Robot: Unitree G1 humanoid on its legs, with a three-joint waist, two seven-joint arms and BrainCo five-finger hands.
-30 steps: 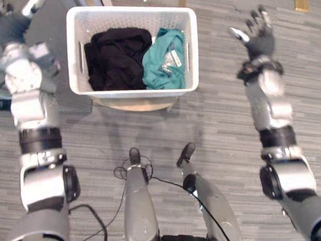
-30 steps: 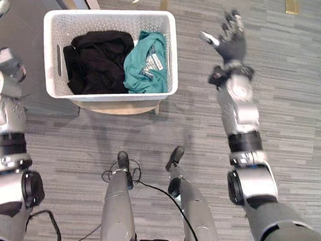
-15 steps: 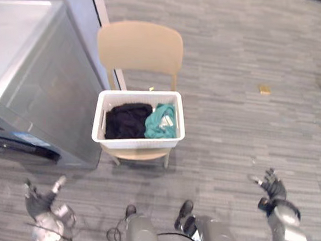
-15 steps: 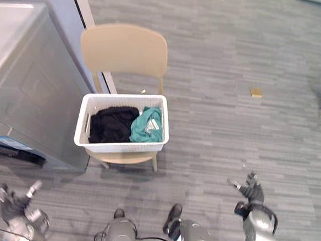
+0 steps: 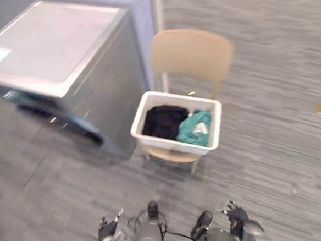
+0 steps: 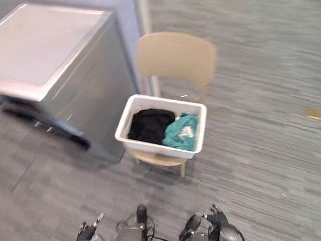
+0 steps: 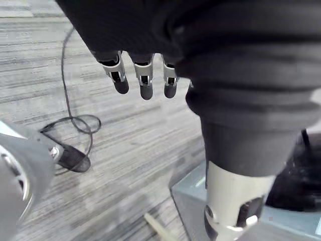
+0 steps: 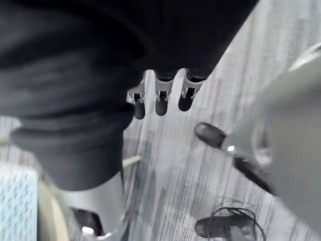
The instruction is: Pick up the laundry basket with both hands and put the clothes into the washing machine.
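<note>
The laundry basket (image 5: 176,145) is sitting on the seat of a tan chair (image 5: 192,55), untouched. It is holding a black garment (image 5: 163,122) on the robot's left side and a teal garment (image 5: 195,127) on its right. The washing machine (image 5: 56,48) is standing just beside the chair, to the robot's left; whether its door is open cannot be told.

The left hand (image 5: 107,229) and the right hand (image 5: 236,215) are hanging low and close to the body, well apart from the basket. In the wrist views the left fingers (image 7: 144,83) and the right fingers (image 8: 160,98) are hanging relaxed and loosely spread, gripping nothing.

Judgement: the hands have drawn back from the basket, which stays on the chair, and the robot is turning towards the washing machine. The next move calls for turning left to face the washing machine, leaving the basket on the chair.
</note>
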